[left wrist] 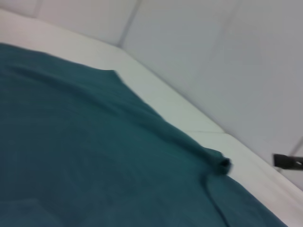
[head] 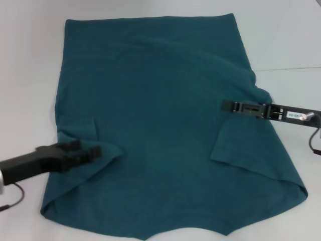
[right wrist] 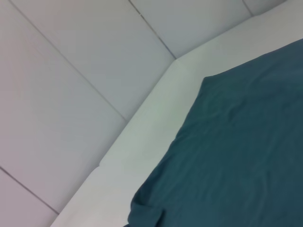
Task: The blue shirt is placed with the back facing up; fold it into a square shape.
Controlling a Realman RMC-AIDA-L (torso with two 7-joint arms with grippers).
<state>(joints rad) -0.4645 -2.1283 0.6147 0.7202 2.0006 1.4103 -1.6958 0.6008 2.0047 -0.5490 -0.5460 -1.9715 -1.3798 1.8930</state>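
The blue shirt (head: 155, 110) lies spread on the white table (head: 30, 60), with both sleeves folded inward over the body. My left gripper (head: 95, 152) is at the shirt's near left side, open and empty above the cloth. My right gripper (head: 228, 106) reaches in from the right, over the shirt's right side just above the folded right sleeve (head: 241, 148). The shirt also shows in the left wrist view (left wrist: 94, 156) and in the right wrist view (right wrist: 236, 156). The right gripper shows far off in the left wrist view (left wrist: 284, 161), apart from a bunched fabric edge.
The white table extends around the shirt on the left, far and right sides. A seam in the table surface (head: 291, 68) runs at the right. White wall panels (right wrist: 71, 71) stand behind the table. A cable (head: 315, 143) hangs from the right arm.
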